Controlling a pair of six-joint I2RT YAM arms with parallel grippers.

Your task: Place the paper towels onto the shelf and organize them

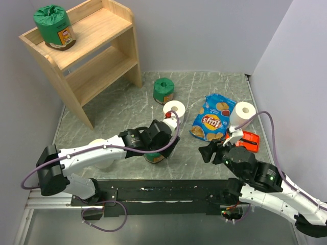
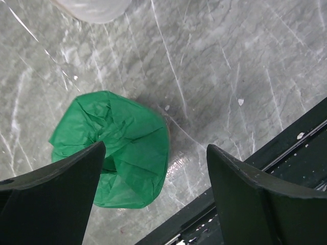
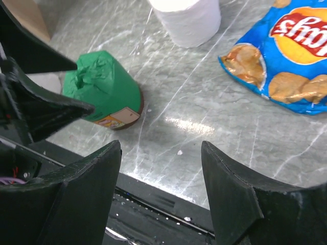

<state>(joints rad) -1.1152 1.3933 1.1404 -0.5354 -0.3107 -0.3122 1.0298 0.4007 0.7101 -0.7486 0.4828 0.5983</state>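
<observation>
grey marble table: left gripper hangs spread over a green-wrapped roll near the front edge, gripping nothing; shift until the roll sits midway between the jaws, then close. right gripper gapes empty. shelf stands far left.

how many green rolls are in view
3. One green roll on the shelf top, one on the table behind a white roll, one under the left gripper by the near edge. More may be hidden.
</observation>
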